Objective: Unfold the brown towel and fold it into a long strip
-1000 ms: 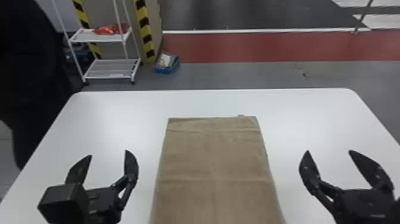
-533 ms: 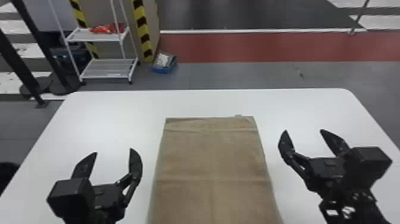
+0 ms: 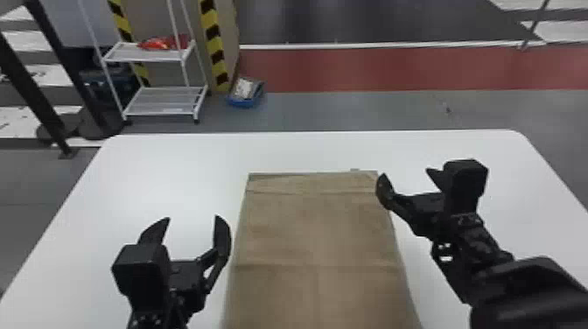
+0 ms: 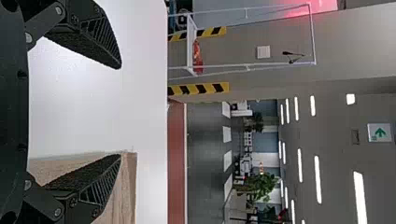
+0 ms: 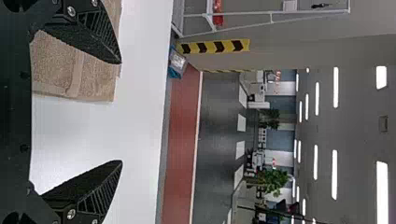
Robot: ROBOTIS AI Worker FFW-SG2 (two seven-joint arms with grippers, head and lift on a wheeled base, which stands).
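While 1 brown towel [image 3: 319, 232] lies on 1 tbl [image 3: 175, 175], L hand [image 3: 192, 218] gapes wide; R hand [image 3: 406, 172] ditto.

"What sort of place is this?"

"A large, open indoor workspace, like a workshop or lab hall; which one, I cannot tell. Beyond a white table [image 3: 175, 175], a grey floor [image 3: 350, 109] meets a wide red band [image 3: 372, 70] edged by a white line [image 3: 372, 45]."

"What else marks it?"

"Yellow-and-black hazard stripes [image 3: 214, 39] beside a white metal rack [image 3: 164, 108], and a small blue bin [image 3: 245, 103] on the floor."

"And farther off?"

"In the left wrist view, rows of strip lights [image 4: 318, 179] on a grey ceiling [image 4: 336, 200], a sign with a green arrow [image 4: 379, 132], and leafy green plants [image 4: 261, 185]."
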